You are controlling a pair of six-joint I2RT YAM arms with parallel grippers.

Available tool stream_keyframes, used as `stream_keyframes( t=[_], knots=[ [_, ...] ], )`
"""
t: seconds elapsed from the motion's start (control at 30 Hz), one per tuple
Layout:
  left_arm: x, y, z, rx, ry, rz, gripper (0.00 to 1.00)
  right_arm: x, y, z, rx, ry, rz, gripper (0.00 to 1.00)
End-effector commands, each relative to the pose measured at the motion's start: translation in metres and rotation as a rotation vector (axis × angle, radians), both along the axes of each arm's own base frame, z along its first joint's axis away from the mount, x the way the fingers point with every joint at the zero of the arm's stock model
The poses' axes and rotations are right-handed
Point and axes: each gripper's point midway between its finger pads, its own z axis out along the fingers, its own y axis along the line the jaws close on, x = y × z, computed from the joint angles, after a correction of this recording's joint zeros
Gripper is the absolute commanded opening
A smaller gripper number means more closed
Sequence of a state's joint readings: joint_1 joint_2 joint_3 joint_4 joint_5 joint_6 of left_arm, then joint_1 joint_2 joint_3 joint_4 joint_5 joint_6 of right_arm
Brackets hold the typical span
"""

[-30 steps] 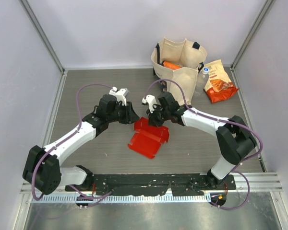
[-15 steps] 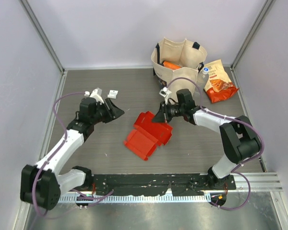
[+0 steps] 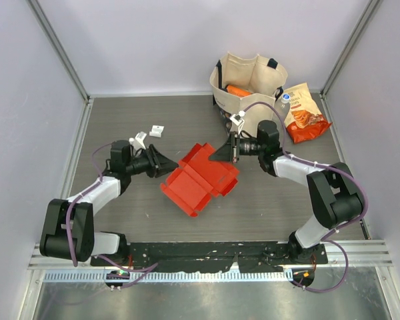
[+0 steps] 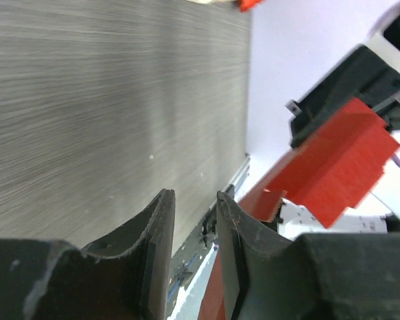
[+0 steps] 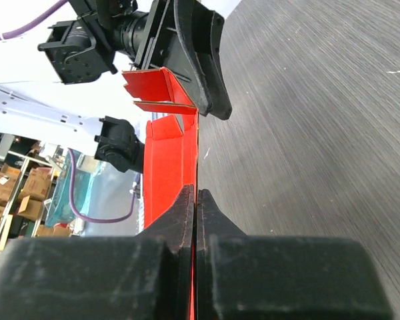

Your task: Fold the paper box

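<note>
The red paper box (image 3: 201, 179) is a partly unfolded card sheet in the middle of the table, tilted up on its far right side. My right gripper (image 3: 219, 152) is shut on its upper right edge. In the right wrist view the jaws (image 5: 195, 193) pinch the thin card (image 5: 168, 160) edge-on. My left gripper (image 3: 168, 165) is held well above the table at the box's left edge, pointing right. In the left wrist view its jaws (image 4: 195, 197) stand a little apart with nothing clearly between them. The red card (image 4: 343, 163) shows beside the right finger (image 4: 230, 233).
A beige tote bag (image 3: 250, 97) with an orange item inside stands at the back. An orange-red snack bag (image 3: 305, 115) and a bottle (image 3: 283, 101) lie to its right. One small white bit lies at the back left. Walls enclose three sides.
My left arm pulled back to the left, its gripper now at the box's left edge. My right gripper rose and tilted the box, which spread out and shifted left.
</note>
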State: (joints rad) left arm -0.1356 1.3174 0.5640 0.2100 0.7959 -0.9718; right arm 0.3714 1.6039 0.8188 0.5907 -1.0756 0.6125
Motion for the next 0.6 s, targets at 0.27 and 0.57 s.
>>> stream_keyframes(
  t=[0.27,0.57],
  knots=[
    [-0.021,-0.019,0.069,-0.212,-0.260,-0.151,0.39,0.003,-0.003,0.026,0.103,-0.042,0.011,0.01],
    [-0.025,-0.031,0.083,-0.255,-0.303,-0.183,0.46,0.001,-0.002,0.029,0.122,-0.037,0.013,0.00]
  ],
)
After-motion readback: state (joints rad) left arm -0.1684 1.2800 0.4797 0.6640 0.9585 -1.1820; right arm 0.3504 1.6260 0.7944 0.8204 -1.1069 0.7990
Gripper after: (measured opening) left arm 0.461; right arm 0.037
